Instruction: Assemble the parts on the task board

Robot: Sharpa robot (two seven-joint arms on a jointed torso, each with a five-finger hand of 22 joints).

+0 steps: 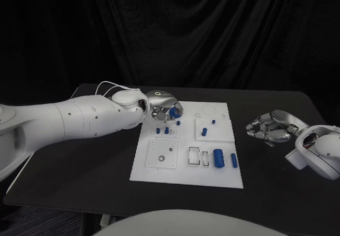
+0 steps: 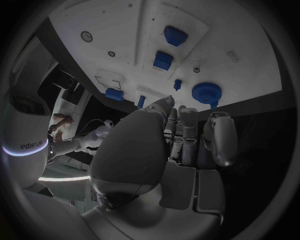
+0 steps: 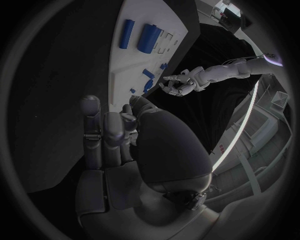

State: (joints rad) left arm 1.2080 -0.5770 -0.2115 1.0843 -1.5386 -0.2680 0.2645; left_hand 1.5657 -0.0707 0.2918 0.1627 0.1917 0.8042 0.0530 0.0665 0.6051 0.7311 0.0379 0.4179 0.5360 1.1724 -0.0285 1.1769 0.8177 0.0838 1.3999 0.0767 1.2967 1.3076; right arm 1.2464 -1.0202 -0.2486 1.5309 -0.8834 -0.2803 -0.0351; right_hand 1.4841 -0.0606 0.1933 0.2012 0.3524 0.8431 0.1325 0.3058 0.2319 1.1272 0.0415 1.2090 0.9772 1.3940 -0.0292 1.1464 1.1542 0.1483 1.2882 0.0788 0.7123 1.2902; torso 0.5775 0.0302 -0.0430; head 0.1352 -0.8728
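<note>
The white task board (image 1: 186, 174) lies in the middle of the black table. My left hand (image 1: 164, 108) hovers over its far left part, fingers spread around a blue gear (image 1: 174, 113). In the left wrist view the gear (image 2: 206, 92) sits on the board (image 2: 112, 20) just past the fingertips (image 2: 165, 102), with nothing gripped. A small blue peg (image 2: 177, 84) and two blue blocks (image 2: 163, 60) lie beyond it. My right hand (image 1: 269, 127) hangs off the board's right edge, fingers loosely bent and holding nothing. A thick blue cylinder (image 1: 218, 158) and a slim one (image 1: 234, 160) lie on the near right.
Two short blue pieces (image 1: 163, 131) and another blue piece (image 1: 204, 132) sit mid-board. A square plate with a hole (image 1: 162, 153) and white slots (image 1: 199, 156) take up the near part. Bare black table (image 1: 77, 166) surrounds the board.
</note>
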